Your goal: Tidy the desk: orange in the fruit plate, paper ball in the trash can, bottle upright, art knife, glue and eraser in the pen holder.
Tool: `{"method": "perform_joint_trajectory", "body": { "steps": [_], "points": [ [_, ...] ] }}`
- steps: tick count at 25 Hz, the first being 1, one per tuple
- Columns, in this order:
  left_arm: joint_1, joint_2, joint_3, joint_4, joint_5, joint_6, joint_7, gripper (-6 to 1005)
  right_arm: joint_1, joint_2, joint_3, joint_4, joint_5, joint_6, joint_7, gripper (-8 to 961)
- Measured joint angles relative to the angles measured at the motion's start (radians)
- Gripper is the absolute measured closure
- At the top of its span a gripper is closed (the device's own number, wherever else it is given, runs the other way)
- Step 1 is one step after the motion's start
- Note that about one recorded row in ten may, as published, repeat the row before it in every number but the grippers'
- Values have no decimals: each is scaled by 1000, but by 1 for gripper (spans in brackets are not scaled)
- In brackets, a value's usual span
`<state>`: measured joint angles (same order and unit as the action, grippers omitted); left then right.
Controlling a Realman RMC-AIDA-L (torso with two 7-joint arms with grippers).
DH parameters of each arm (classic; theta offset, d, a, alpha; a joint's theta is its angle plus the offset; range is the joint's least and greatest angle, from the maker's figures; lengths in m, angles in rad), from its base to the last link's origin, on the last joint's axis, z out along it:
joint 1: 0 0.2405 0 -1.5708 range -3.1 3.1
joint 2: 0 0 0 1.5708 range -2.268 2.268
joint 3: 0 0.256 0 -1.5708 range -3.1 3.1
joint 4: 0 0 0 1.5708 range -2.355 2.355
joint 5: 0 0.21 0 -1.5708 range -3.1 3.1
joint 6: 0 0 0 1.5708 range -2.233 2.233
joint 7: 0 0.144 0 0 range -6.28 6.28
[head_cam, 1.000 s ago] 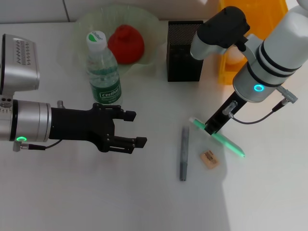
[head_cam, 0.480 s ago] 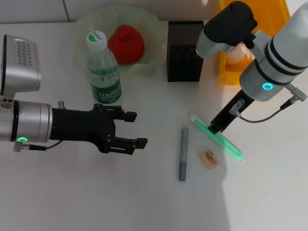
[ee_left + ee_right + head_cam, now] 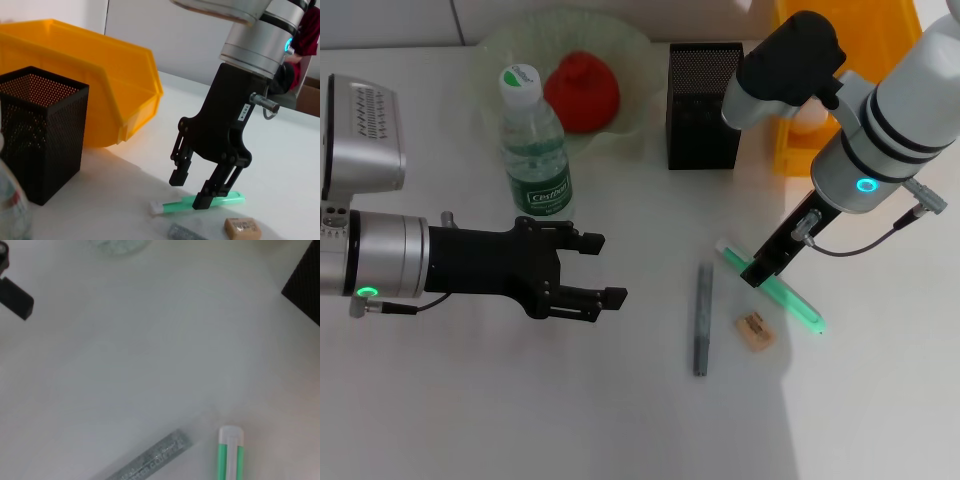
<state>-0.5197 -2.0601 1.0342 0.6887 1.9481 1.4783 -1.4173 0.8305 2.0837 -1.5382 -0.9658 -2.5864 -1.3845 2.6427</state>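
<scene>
The right gripper hangs low at right of centre in the head view, its black fingers parted and straddling the slim green-and-white plastic art knife lying flat on the white desk. The left wrist view shows it best: the right gripper has one fingertip down against the green body, the other a little higher on the far side, nothing clamped yet. The knife sits directly beneath the fingers, so I'd say the coming move is only a short drop and a squeeze.

The knife's long axis runs diagonally in the head view, white cap toward the upper left, green tail toward the lower right. The fingers appear to stand across that axis, toward the capped half, which suits a pinch across the narrow width.

Just below the knife lies the small tan rectangular eraser, near but apart. Left of that, the grey glittery glue stick lies nearly up-and-down in the frame. The black mesh pen holder stands at upper centre, well above the knife.

The left gripper hovers open at centre left, far from the knife, so the right arm is plainly nearer. The clear plastic bottle already stands upright, beside the pale green fruit plate.
</scene>
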Motion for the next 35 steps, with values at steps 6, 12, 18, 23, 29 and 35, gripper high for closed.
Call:
{"method": "perform_joint_trajectory", "body": {
  "steps": [6,12,18,23,29,35],
  "points": [
    [-1,-1,3,-4,0,-9,0,202,1,3,-42,8,7,17,-1,508],
    [-4,-2,3,-14,0,-15,0,202,3,4,-45,20,8,19,-1,600],
    [-10,-2,3,-15,0,-18,0,202,12,4,-45,42,9,21,-1,725],
    [-13,-2,3,-15,0,-18,0,202,12,4,-43,35,9,19,4,742],
    [-15,-2,3,-15,0,-23,0,202,-9,4,-35,-6,9,3,9,768],
    [-16,-1,-1,-12,0,-15,-7,202,-178,0,63,-415,9,-128,31,784]
  ]
}}
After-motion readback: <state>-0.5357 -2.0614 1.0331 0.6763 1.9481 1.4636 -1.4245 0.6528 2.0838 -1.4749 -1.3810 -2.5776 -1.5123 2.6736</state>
